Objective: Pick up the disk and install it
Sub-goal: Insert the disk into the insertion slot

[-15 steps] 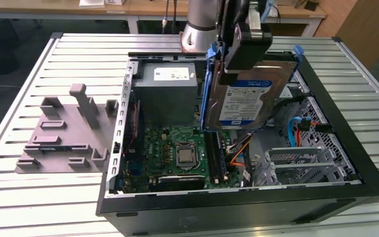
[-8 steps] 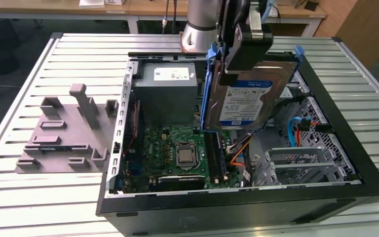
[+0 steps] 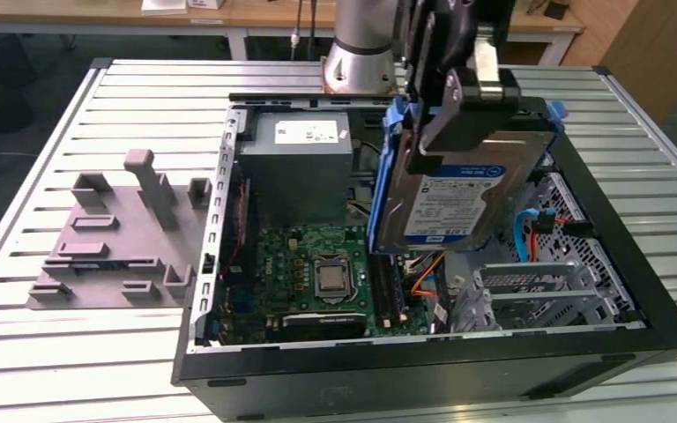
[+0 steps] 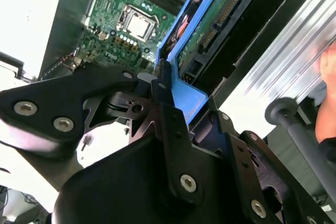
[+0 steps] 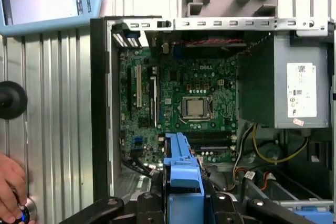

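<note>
The claw (image 3: pixel 465 119) is clamped on the disk (image 3: pixel 457 198), holding it on edge above the open computer case (image 3: pixel 433 374), right of centre in the exterior view.

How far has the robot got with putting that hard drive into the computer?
Done: the pick-up. The claw is shut on the disk, which hangs upright, clear of any surface. In hand: the disk is held over the open computer case, toward the exterior view's right of the motherboard. Left: the install, since the disk is not yet seated in the case.
</note>
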`<state>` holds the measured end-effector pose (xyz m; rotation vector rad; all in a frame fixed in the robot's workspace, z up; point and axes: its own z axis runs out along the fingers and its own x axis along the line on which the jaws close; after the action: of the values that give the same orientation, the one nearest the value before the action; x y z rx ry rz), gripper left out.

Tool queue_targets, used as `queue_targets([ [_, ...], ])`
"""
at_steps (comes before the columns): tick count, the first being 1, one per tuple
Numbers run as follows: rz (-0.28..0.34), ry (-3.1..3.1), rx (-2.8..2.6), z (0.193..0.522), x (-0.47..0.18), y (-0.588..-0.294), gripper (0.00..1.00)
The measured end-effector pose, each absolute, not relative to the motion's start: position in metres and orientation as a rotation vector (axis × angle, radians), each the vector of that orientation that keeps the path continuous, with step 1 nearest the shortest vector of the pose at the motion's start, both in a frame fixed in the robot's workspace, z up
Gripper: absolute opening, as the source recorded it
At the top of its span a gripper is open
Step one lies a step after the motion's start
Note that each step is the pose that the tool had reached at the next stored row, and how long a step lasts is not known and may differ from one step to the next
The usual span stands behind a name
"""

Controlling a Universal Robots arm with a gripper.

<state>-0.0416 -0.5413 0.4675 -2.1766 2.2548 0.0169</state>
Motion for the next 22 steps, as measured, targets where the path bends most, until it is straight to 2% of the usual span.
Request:
queue_targets([
  [22,0.021,2.257,-2.178,0.463,-0.002,-0.571,0.36],
])
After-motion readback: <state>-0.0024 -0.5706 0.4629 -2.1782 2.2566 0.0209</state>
